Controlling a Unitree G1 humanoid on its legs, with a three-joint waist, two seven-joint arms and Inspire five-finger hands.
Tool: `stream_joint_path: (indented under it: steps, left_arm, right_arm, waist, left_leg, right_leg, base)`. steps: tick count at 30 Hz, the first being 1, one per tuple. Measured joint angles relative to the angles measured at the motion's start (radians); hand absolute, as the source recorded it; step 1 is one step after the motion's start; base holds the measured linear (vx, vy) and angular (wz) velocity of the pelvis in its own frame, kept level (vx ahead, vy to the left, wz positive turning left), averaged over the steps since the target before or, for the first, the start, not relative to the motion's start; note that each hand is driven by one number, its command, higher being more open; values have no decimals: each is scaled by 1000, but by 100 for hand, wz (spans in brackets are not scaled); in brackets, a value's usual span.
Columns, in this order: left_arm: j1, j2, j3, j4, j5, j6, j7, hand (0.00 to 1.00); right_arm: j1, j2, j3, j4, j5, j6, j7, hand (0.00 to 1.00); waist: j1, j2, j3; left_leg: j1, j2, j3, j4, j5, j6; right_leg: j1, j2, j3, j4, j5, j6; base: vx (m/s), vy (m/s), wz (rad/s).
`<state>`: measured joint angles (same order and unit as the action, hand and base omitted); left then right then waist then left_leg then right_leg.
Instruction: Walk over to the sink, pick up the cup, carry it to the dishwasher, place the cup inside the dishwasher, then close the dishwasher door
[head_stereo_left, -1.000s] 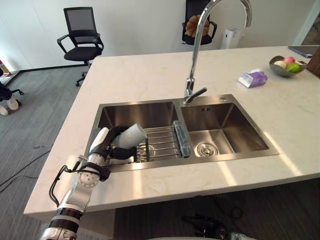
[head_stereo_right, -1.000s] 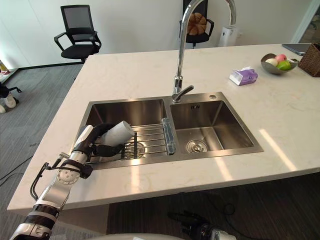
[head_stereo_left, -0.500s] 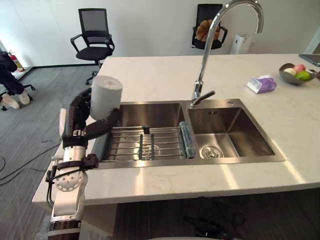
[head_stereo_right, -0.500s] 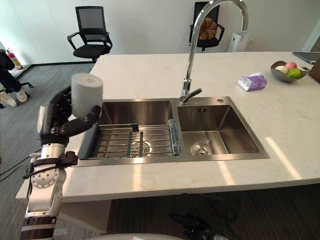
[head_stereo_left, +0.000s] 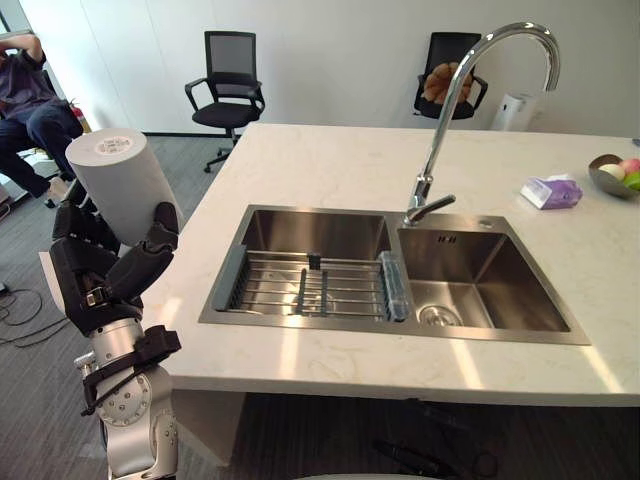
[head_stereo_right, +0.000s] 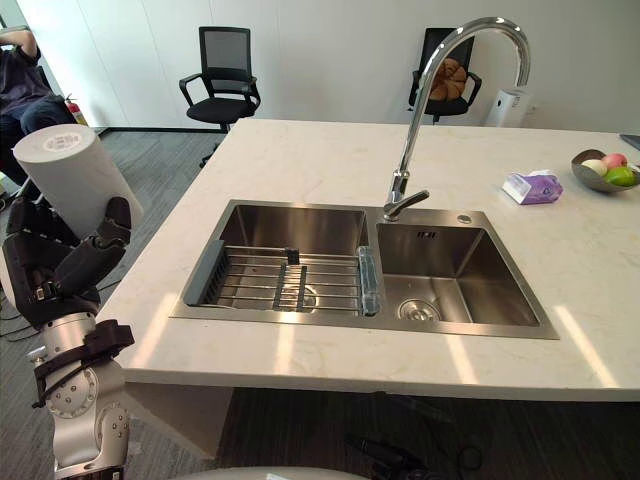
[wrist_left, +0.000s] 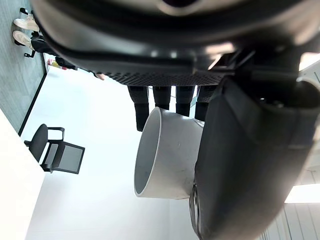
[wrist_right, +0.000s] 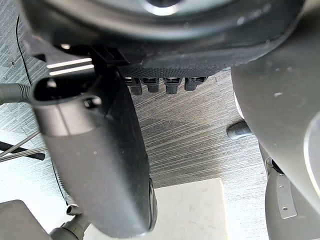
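Note:
My left hand (head_stereo_left: 105, 275) is shut on the white cup (head_stereo_left: 120, 185) and holds it upside down and slightly tilted, raised high. Hand and cup are off the left edge of the counter (head_stereo_left: 300, 160), well clear of the sink (head_stereo_left: 320, 230). In the left wrist view the fingers (wrist_left: 165, 97) and thumb (wrist_left: 245, 160) wrap the cup (wrist_left: 165, 155) from opposite sides, and its open mouth faces the camera. In its own wrist view my right hand (wrist_right: 95, 155) hangs over grey carpet with nothing in it, fingers relaxed.
The steel double sink has a wire rack (head_stereo_left: 310, 285) in its left basin and a tall curved faucet (head_stereo_left: 440, 130) between the basins. A tissue pack (head_stereo_left: 551, 191) and a fruit bowl (head_stereo_left: 615, 175) sit far right. Office chairs (head_stereo_left: 228, 80) and a seated person (head_stereo_left: 25, 100) are beyond.
The left hand has lifted the cup out of the left basin and brought it up and to the left, past the counter edge. The camera view has shifted left too.

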<state>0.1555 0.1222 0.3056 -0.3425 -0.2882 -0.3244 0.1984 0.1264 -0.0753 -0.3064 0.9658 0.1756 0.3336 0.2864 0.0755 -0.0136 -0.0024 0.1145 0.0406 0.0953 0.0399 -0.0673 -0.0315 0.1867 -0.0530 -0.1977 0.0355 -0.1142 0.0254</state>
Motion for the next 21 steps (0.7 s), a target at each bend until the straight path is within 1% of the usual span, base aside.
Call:
stream_joint_path:
  steps: [6, 15, 17, 18, 20, 21]
  left_arm:
    - [0, -4, -2, -57, 17, -29, 17, 0]
    - [0, -11, -2, -57, 16, -30, 28, 0]
    - [18, -13, -2, -81, 17, -27, 40, 0]
    - [29, -16, -2, -95, 20, -27, 41, 0]
    - [72, -24, -3, -164, 39, -20, 37, 0]
    - [81, -26, -3, -182, 40, -19, 36, 0]
  right_arm:
    - [0, 4, -2, 2, 0, 5, -3, 100]
    - [1, 6, 1, 3, -1, 7, -13, 100]
    - [-1, 9, 0, 3, -9, 5, -11, 100]
    - [-2, 10, 0, 3, -17, 3, -10, 100]
    - [-11, 12, 12, 2, -86, -3, 5, 100]
    - [-17, 12, 24, 1, -107, -3, 10, 100]
  waist:
    - [6, 0, -2]
    - [9, 0, -5]
    - [12, 0, -4]
    - [13, 0, -3]
    - [21, 9, 14]
    - [25, 10, 27]
  left_leg:
    - [-1, -1, -2, 0, 0, 0]
    - [-3, -1, -2, 1, 0, 1]
    - [-9, 0, -5, 10, -3, 2]
    - [-17, 1, -7, 27, -12, 2]
    - [-88, 12, -34, 166, -67, 0]
    - [-107, 14, -48, 207, -77, -2]
  right_leg:
    - [0, 0, -2, 0, 0, 0]
    - [0, -1, -2, 0, 0, 0]
    - [1, -1, -4, 0, 0, 0]
    - [2, 0, -6, 0, 0, 0]
    - [12, 6, -33, 3, 0, 0]
    - [19, 7, -47, 3, 0, 0]
  base:
    - [-6, -3, 0]
    - [-32, -15, 0]
    - [-12, -12, 2]
    - [-22, -20, 10]
    - [-30, -12, 31]
    - [-57, -18, 61]
